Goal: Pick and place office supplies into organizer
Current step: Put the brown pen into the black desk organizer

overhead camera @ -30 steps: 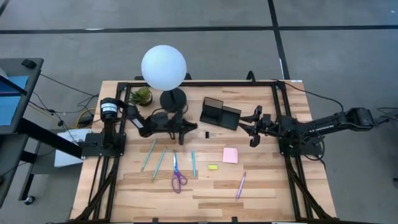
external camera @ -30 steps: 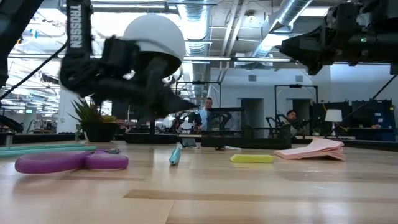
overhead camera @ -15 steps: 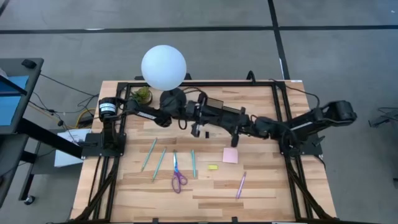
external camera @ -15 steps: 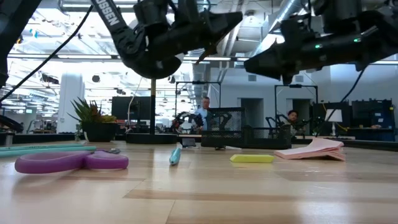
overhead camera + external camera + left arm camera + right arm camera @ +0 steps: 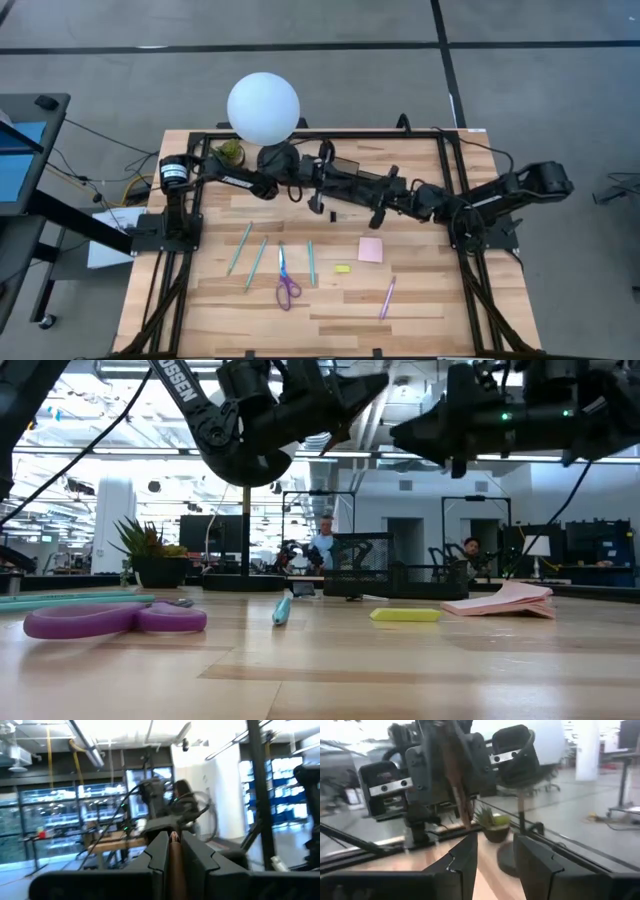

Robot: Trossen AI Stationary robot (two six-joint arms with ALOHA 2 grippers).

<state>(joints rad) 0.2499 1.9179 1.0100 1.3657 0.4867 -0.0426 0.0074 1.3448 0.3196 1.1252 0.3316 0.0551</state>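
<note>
The wooden table (image 5: 420,300) fills the middle of the high view, with the white globe lamp (image 5: 263,108) at its upper left edge and a small potted plant (image 5: 229,151) just beside the lamp's base. Both arms reach in over the upper middle of the table and meet there, largely covering the black organizer (image 5: 345,166), of which only a corner shows.

The left gripper (image 5: 322,196) hangs raised above the table; in its wrist view the fingers (image 5: 159,851) stand almost together with only a narrow slit between them and a thin brown item gripped. The right gripper (image 5: 382,205) sits close by to the right, its fingers (image 5: 465,857) spread apart and empty, facing the other arm.

The supplies lie untouched in the lower half of the frame: purple-handled scissors (image 5: 286,282), three teal pens (image 5: 239,247), a pink sticky pad (image 5: 371,249), a pink-purple pen (image 5: 387,297), and a tiny yellow piece (image 5: 342,268). A small black clip (image 5: 333,215) lies just below the grippers.
</note>
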